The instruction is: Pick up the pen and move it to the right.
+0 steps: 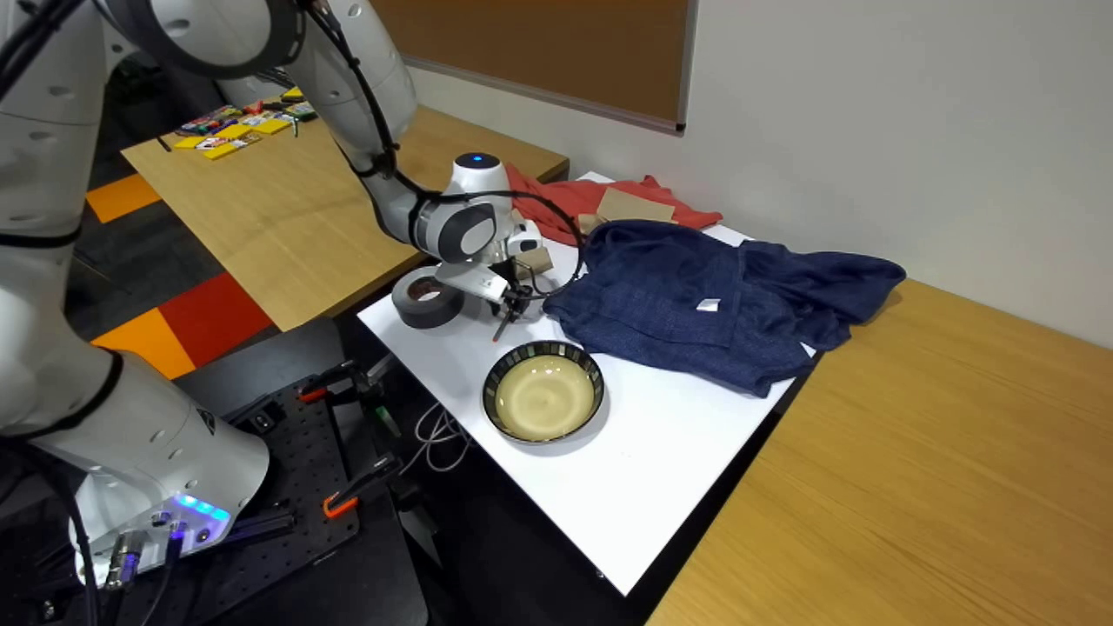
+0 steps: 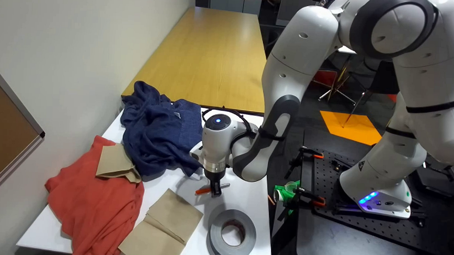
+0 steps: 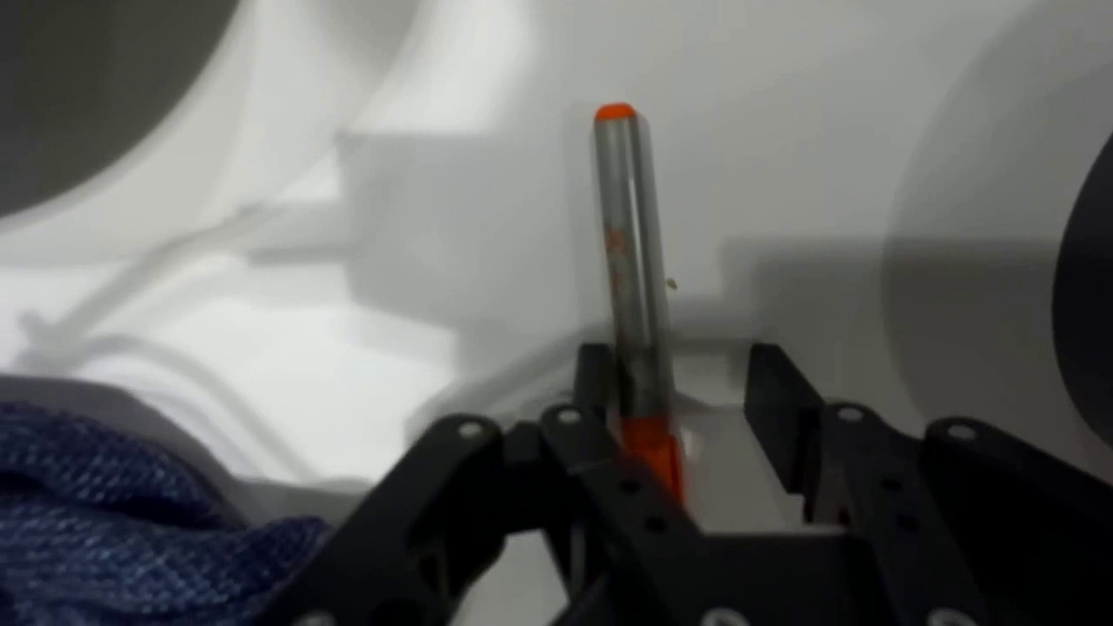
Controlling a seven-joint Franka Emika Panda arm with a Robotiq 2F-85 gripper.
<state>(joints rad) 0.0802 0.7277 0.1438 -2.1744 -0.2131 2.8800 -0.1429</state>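
Clearly, the black two-fingered pincer (image 3: 681, 374) stands with its jaws apart, the slim orange-and-silver pen (image 3: 633, 261) between them, lying on the white-topped desk (image 1: 643, 469). In the wrist view the pen's silver end points to twelve o'clock; it sits close to the nine o'clock jaw, though blur makes contact hard to judge. From the pen in an exterior view, a grey roll of tape (image 2: 232, 253) lies at five o'clock, a rumpled red cloth (image 2: 99, 206) at nine. In an exterior view a round cream bowl with a dark patterned rim (image 1: 543, 397) stands at five.
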